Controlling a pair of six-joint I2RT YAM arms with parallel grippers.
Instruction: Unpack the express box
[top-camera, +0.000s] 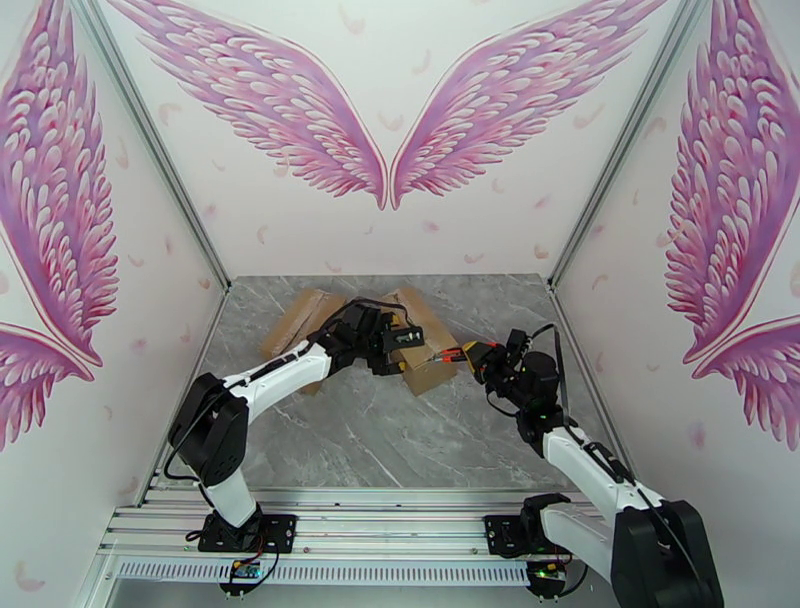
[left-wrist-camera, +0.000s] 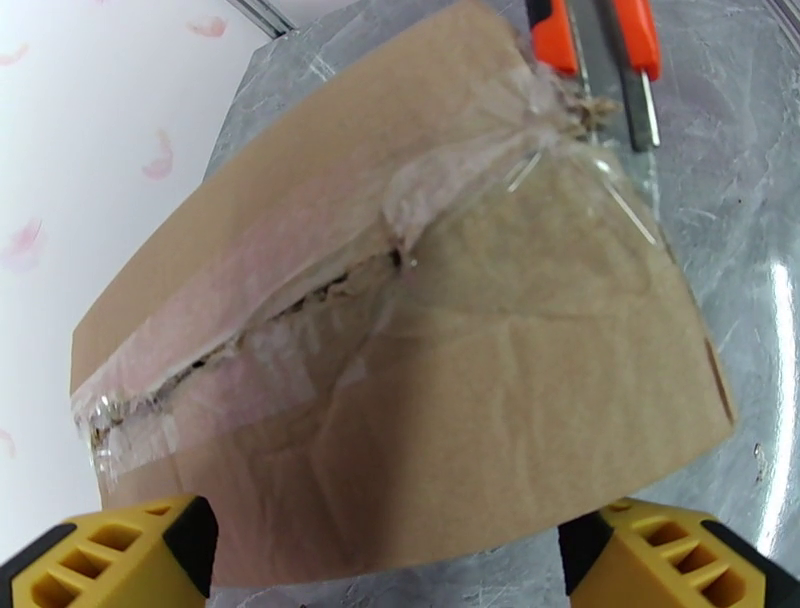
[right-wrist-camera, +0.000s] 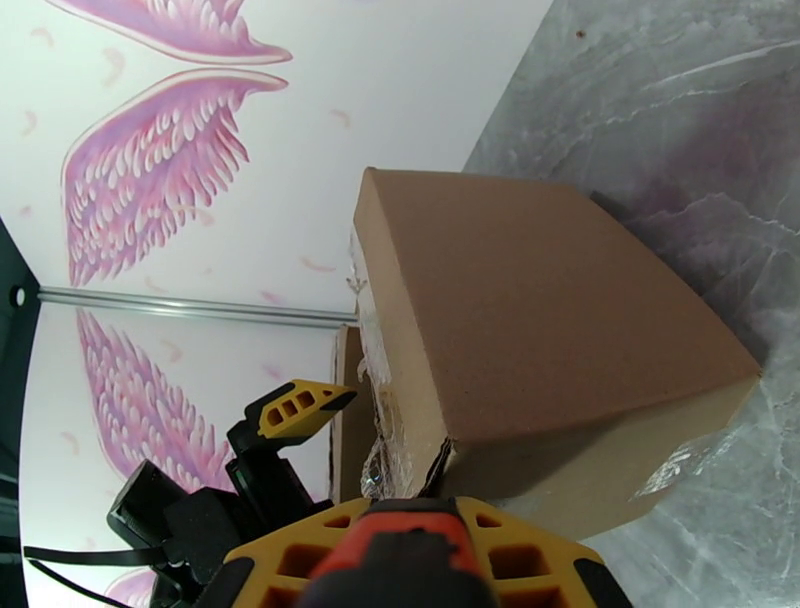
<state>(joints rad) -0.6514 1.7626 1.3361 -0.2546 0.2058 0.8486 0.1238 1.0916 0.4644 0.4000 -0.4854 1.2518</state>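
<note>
The express box (top-camera: 432, 372) sits mid-table (top-camera: 400, 440), skewed, and its torn taped seam (left-wrist-camera: 300, 300) runs toward the orange cutter (left-wrist-camera: 548, 35) at its right end. A second cardboard piece (top-camera: 298, 325) lies just left, behind the left arm. Left fingers (left-wrist-camera: 110, 555) hang wide over the box; right fingers (right-wrist-camera: 540, 570) grip the cutter.

Looks like plain brown cardboard on the box (left-wrist-camera: 450, 400): matt, faintly fibrous, creased and rumpled across the top. Along the seam, clear plastic tape (left-wrist-camera: 300, 280), glossy and wrinkled, torn to a ragged, fuzzy paper edge. Underneath, a grey marbled table (left-wrist-camera: 740, 220), smooth and polished enough to throw back light. Near, matt yellow moulded plastic with hollow cells on the fingers (left-wrist-camera: 110, 555) of the left gripper (left-wrist-camera: 390, 570). Far, smooth orange plastic and dull grey metal on the cutter (left-wrist-camera: 638, 50).
</note>
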